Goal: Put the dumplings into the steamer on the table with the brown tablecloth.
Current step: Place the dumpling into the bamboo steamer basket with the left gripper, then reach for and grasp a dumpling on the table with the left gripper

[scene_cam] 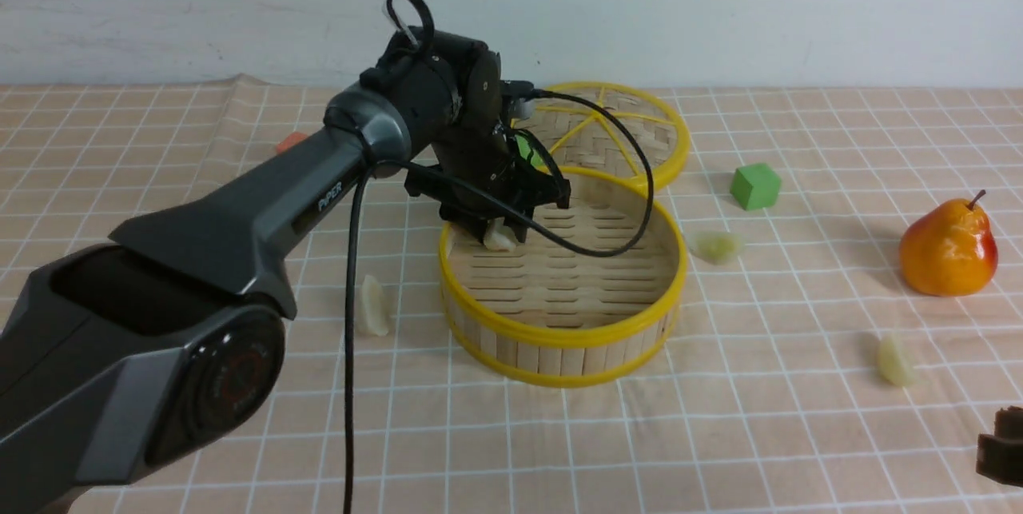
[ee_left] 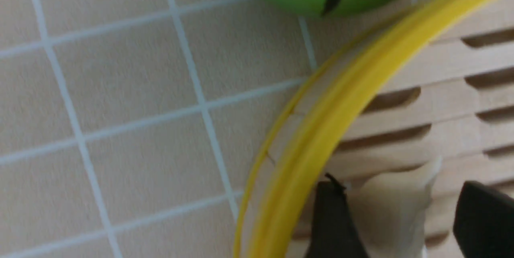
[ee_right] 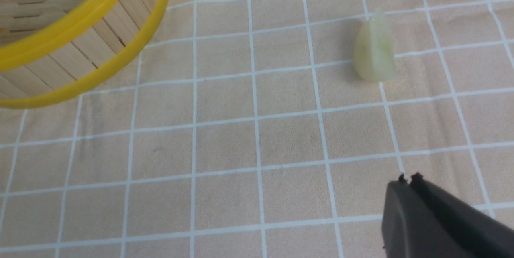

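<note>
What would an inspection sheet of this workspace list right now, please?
Surface: brown tablecloth, white grid, few creases.
Job's things: steamer uncovered; cream dumpling within its rim; second cream dumpling, green dumpling and second green dumpling on the cloth.
Clutter: lid, green cube, orange cube, pear.
Grippers: left gripper open around the cream dumpling; right gripper shut, empty.
Cables: black cable loops across the steamer's opening.
Surroundings: white wall behind.

Grey arm (scene_cam: 240, 210) (PiPER mark), blk end effector (scene_cam: 502, 236).
</note>
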Robot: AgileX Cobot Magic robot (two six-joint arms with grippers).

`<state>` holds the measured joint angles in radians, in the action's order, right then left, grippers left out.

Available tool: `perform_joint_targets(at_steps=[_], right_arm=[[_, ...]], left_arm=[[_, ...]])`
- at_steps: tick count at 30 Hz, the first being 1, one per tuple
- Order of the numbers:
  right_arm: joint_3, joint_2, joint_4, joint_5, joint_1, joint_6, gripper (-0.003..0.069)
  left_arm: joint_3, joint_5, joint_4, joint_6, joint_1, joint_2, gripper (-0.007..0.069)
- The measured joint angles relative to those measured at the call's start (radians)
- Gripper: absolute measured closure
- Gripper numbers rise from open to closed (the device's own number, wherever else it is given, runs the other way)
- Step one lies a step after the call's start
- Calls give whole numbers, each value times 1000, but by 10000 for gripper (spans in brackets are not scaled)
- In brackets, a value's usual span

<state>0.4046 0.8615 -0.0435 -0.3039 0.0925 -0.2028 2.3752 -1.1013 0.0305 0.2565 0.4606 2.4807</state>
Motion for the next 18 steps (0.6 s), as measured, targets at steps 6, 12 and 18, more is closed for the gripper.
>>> perform_joint_targets(at_steps=[6,12,18], right_arm=[[0,0,-33,3,0,0,655],[0,-13,-94,-2,0,-4,647],[0,-27,-105,-4,0,-4,645]], left_arm=[[14,-133,-23,-14,10,-106,103],[-208,-134,-208,30,13,-415,93],[-603,-75,-237,81,8,-535,92]])
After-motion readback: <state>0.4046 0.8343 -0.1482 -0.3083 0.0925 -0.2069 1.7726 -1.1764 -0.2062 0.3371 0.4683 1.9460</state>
